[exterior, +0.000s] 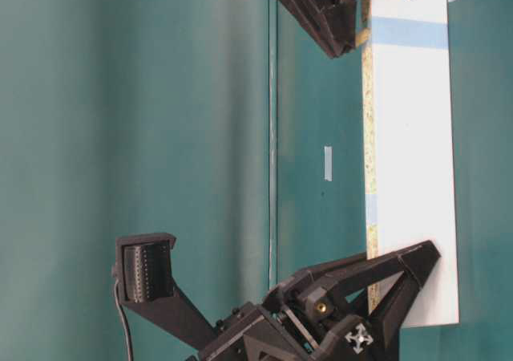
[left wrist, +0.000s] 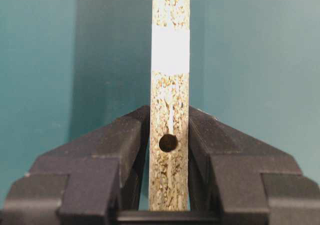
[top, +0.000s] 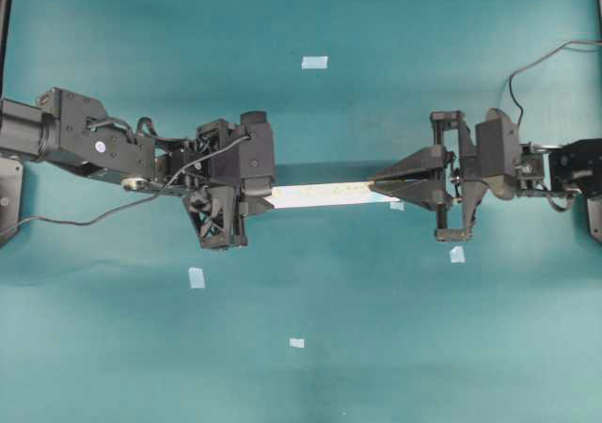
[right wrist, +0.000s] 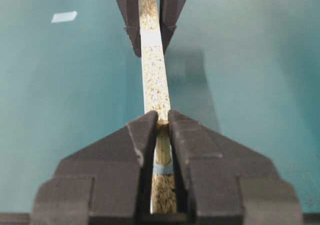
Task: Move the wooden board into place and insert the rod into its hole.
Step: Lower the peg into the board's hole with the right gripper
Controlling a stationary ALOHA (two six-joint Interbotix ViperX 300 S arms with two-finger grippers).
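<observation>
My left pincer clamps the wooden board on edge, mid-bench. My right pincer is pinched together on the rod, largely hidden between my fingers, above the board's far end.

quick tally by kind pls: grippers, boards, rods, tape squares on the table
grippers: 2 (left gripper, right gripper)
wooden board: 1
rod: 1
tape squares: 5, the last partly hidden by the right gripper
total: 9
</observation>
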